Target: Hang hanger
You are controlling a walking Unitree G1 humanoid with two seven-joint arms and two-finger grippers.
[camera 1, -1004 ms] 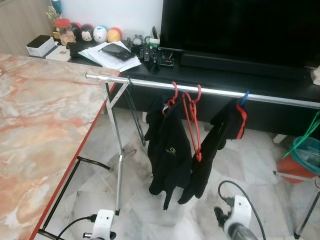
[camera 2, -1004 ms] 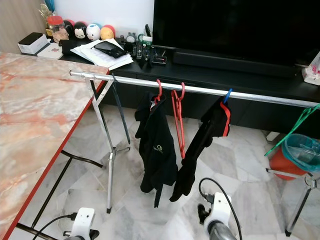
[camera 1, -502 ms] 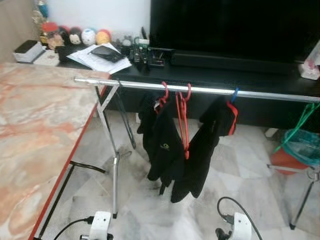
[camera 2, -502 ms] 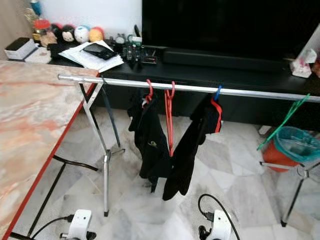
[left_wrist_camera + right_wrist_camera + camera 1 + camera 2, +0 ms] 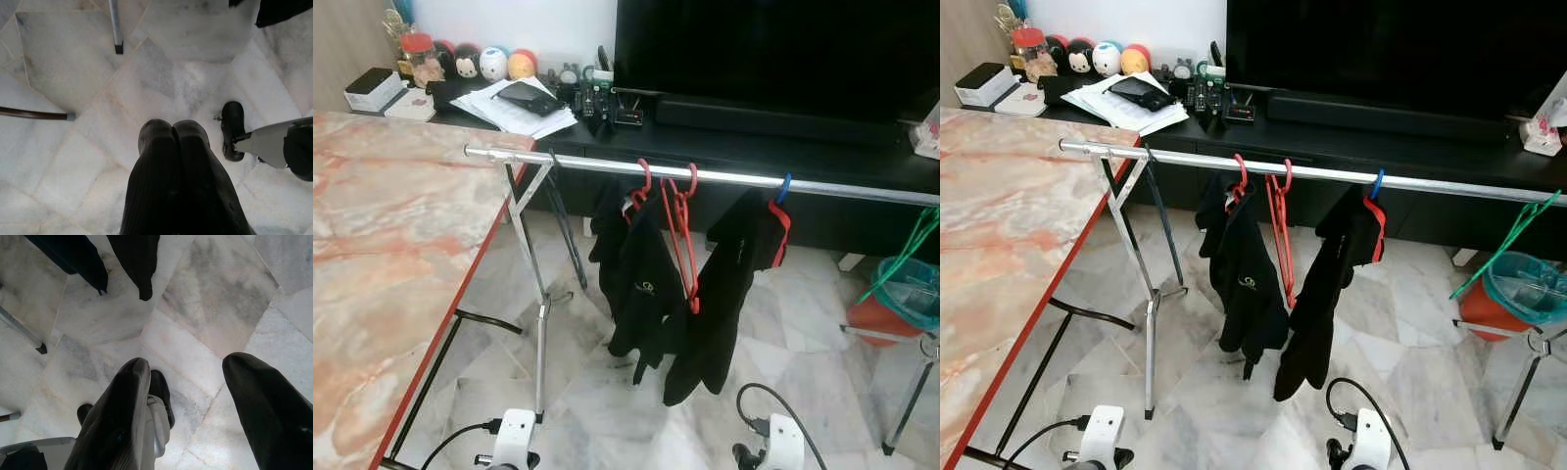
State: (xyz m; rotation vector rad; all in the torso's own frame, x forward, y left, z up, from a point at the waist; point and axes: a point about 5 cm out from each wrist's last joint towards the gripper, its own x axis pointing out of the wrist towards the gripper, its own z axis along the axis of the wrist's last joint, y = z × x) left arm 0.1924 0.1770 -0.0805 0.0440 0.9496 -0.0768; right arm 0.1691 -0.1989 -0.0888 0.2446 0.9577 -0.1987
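Empty red hanger (image 5: 682,230) on the rail (image 5: 724,177) between two black garments, wrist views over marble floor (image 5: 186,83), left gripper (image 5: 173,132) clenched, right gripper (image 5: 188,369) spread with nothing held, arms cut off below

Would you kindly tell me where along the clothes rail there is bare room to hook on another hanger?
The rail is bare between the dark hanger near its left end and the first red hanger, and again right of the blue-hooked hanger toward the green hanger. The middle is crowded: the empty red hanger sits between two black garments.
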